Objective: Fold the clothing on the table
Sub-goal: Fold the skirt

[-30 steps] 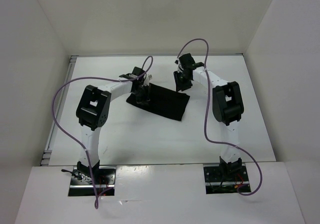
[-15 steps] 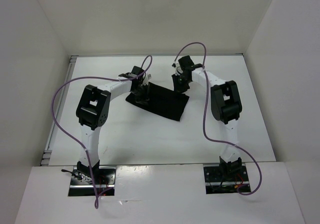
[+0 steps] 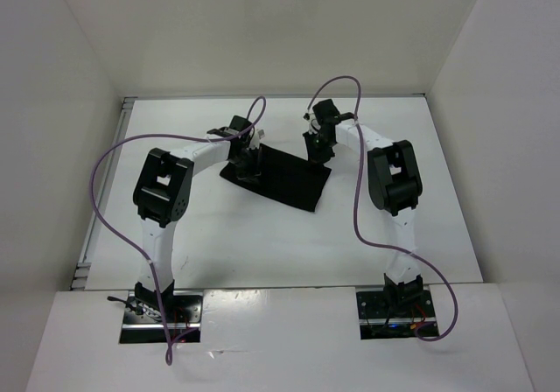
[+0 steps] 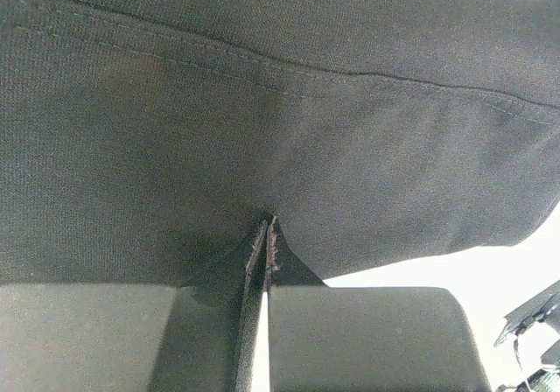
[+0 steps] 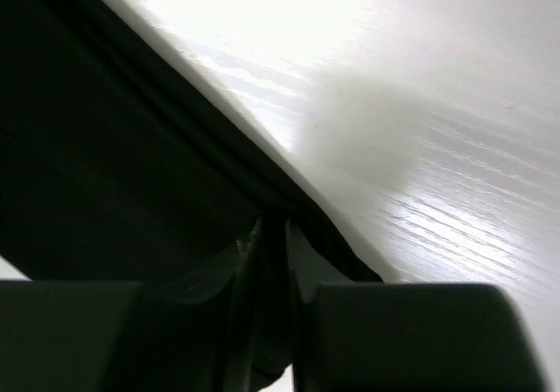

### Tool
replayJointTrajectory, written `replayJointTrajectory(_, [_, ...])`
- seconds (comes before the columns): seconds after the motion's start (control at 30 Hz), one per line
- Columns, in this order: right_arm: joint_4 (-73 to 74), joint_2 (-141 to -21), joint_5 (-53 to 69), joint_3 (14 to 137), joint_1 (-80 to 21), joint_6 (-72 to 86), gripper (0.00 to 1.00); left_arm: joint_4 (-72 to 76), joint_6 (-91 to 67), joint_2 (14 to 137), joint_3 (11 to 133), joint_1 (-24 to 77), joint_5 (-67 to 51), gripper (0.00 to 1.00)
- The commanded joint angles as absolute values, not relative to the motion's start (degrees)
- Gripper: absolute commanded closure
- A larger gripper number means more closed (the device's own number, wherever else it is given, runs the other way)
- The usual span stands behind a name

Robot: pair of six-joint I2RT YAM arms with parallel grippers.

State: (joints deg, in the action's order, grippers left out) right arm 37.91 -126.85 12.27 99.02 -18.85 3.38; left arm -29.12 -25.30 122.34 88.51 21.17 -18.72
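Black limp fabric, roughly rectangular: the clothing (image 3: 284,180) lies flat on the smooth white worktop (image 3: 262,243). It sits about mid-depth between the two arms, long axis running diagonally from far-left to near-right.

Top view: left fingers (image 3: 248,166) are down on the cloth's left end. Right fingers (image 3: 317,150) are at its far right corner.

Left wrist view: left fingers (image 4: 265,233) are clenched, tips almost meeting, with a small ridge of the clothing (image 4: 289,103) pinched between them. A stitched hem line crosses the fabric above the pinch. A sliver of worktop (image 4: 507,265) shows lower right, past the cloth edge.

Right wrist view: right fingers (image 5: 273,234) are closed down on the cloth edge, with a thin fold of the clothing (image 5: 105,164) caught between the tips. That edge runs diagonally from top left down to the fingers. Bare glossy worktop (image 5: 437,103) lies to the right of it, with a soft shadow just beyond the edge.

White left arm (image 3: 162,191) and right arm (image 3: 394,178), both with black joints, bend inward toward the cloth. A purple cable (image 3: 101,191) loops along the left arm and another along the right. White upright walls (image 3: 262,33) close the worktop on three sides.
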Motion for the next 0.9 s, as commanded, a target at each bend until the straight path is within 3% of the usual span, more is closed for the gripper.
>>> replayJointTrajectory(0.0, [38.6, -126.0, 6.6, 101.2, -18.4, 3.4, 0.77, -30.5, -22.8, 124.4, 87.3, 20.6, -15.6, 0.94])
replayJointTrajectory(0.1, [38.0, -125.2, 6.0, 101.3, -18.4, 3.4, 0.67, -30.0, -22.8, 124.4, 86.7, 20.6, -16.2, 0.94])
replayJointTrajectory(0.3, [38.0, -124.7, 6.0, 100.6, -18.4, 3.4, 0.66, -30.0, -22.8, 124.4, 86.2, 20.6, -16.7, 0.94])
replayJointTrajectory(0.57, [38.7, -124.5, 9.1, 100.6, -18.4, 2.4, 0.99, -30.0, -22.8, 123.8, 86.2, 20.6, -16.7, 0.94])
replayJointTrajectory(0.87, [36.6, -122.6, -2.5, 100.1, -16.8, 5.1, 1.00, -29.4, -22.8, 123.3, 84.6, 20.0, -16.7, 0.94])
